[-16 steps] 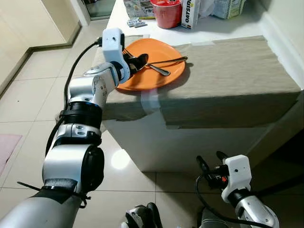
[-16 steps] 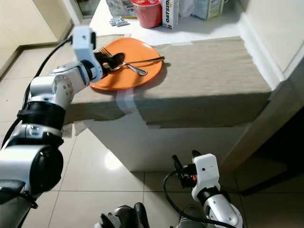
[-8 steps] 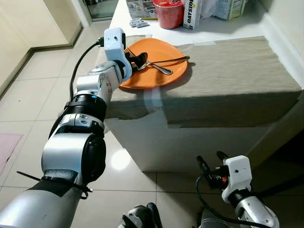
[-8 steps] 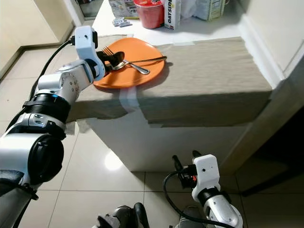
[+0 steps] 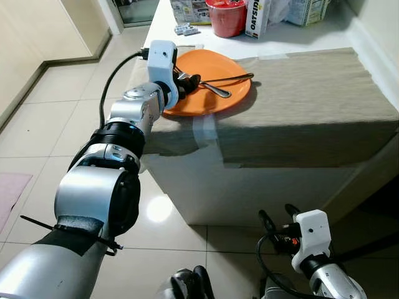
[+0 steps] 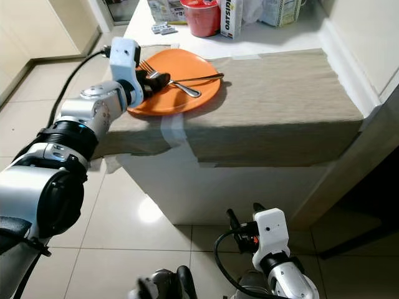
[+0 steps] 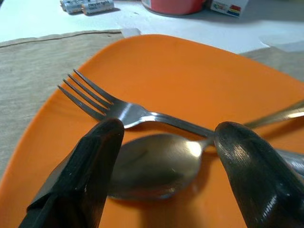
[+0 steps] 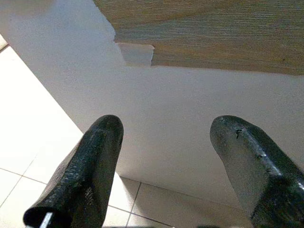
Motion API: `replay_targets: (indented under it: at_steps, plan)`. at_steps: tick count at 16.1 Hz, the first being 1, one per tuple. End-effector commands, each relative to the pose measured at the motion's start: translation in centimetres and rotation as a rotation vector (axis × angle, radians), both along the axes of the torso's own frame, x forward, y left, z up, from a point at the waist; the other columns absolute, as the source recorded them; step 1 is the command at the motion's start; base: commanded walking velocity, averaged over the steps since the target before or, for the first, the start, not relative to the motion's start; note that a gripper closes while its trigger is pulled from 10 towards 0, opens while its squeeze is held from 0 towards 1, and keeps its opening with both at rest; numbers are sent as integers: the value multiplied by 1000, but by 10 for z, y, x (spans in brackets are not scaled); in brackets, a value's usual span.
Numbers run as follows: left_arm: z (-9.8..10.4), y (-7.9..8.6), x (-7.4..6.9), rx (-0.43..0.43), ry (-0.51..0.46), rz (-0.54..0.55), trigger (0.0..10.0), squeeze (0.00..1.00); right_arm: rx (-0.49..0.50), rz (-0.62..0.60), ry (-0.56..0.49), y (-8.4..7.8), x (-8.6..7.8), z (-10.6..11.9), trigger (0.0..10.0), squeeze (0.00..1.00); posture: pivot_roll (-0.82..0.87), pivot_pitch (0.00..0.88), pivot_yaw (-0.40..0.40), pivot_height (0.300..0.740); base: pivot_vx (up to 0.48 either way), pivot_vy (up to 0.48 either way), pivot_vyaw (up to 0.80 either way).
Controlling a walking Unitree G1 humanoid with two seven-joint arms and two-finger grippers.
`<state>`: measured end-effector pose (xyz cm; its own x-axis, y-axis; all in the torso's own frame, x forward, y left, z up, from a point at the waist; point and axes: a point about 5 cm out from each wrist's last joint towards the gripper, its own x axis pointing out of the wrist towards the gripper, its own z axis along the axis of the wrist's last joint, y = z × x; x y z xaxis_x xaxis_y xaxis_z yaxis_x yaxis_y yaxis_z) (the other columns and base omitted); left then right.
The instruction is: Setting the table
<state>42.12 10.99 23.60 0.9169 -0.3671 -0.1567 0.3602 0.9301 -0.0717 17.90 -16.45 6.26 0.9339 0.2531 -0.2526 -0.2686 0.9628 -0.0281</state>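
An orange plate (image 5: 202, 104) lies on the near left corner of the cloth-covered table (image 5: 312, 93). A steel fork (image 7: 107, 107) and a steel spoon (image 7: 152, 164) lie crossed on it, handles pointing right. My left gripper (image 5: 190, 81) reaches over the plate's left part and stands open, its two black fingers (image 7: 90, 171) on either side of the spoon's bowl, with nothing pinched between them. My right gripper (image 5: 279, 219) hangs low by the floor in front of the table, open and empty.
A red tub (image 5: 225, 15), an oat drink carton (image 5: 257, 14) and some batteries (image 5: 186, 28) stand at the table's far end. A wall runs along the right. Pale tiled floor (image 5: 50, 112) lies open to the left.
The head view has shifted slightly. My left gripper stays open over the fork and spoon at the plate's left part, reaching a little further in. The right arm has not moved.
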Motion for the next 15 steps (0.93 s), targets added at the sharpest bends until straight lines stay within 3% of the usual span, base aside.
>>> replay_targets:
  at_steps: [1,15]
  plan:
    - [-5,0,-1,26,23,-14,10000,0,7,9,-1,3,-4,1,10000,0,-279,129,189,740,0,0,0]
    - [-29,3,-6,-12,158,-32,10000,0,7,7,11,4,-8,0,10000,0,-273,146,192,740,0,0,0]
